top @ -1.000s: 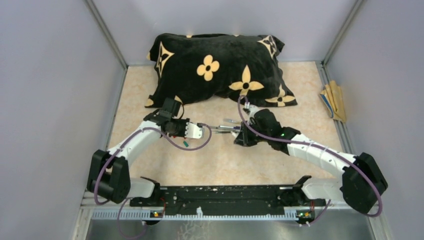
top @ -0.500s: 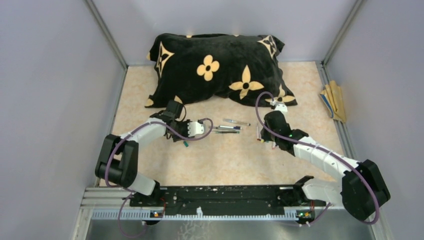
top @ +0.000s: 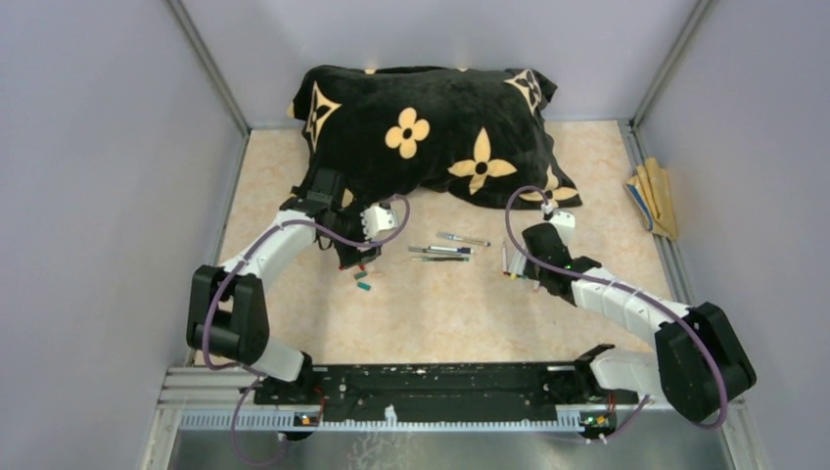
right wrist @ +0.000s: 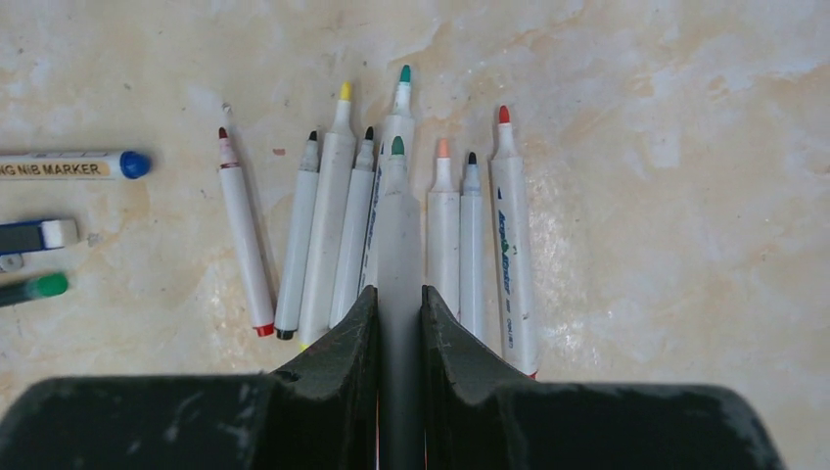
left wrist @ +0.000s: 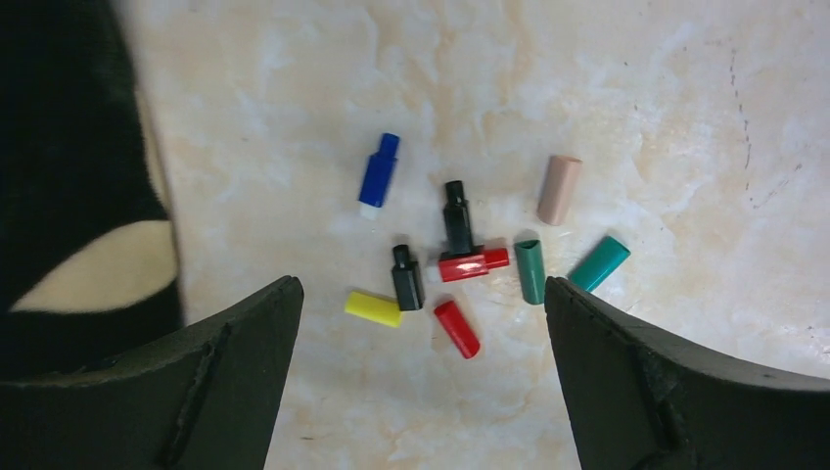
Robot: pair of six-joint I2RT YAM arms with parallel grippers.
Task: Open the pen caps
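Note:
Several loose pen caps lie on the table under my left gripper (left wrist: pixel 421 290): blue (left wrist: pixel 379 169), black (left wrist: pixel 456 213), red (left wrist: pixel 473 262), yellow (left wrist: pixel 373 308), green (left wrist: pixel 530 270), teal (left wrist: pixel 598 263) and beige (left wrist: pixel 559 189). The left gripper is open and holds nothing. My right gripper (right wrist: pixel 399 294) is shut on a grey pen (right wrist: pixel 398 235) whose bare green tip points away. It hangs just above a row of uncapped pens (right wrist: pixel 339 215) lying side by side. From above, the left gripper (top: pixel 357 257) is over the caps (top: pixel 363 284) and the right gripper (top: pixel 519 266) is over the row.
Four capped pens (top: pixel 445 250) lie between the arms; one with a blue cap (right wrist: pixel 73 164) shows at the right wrist view's left edge. A black pillow (top: pixel 431 132) with tan flowers fills the back. A folded tan cloth lies at the right wall.
The left gripper has opened wide and drawn back toward the pillow. The right arm has swung from the middle to the right, carrying the pen over the uncapped row.

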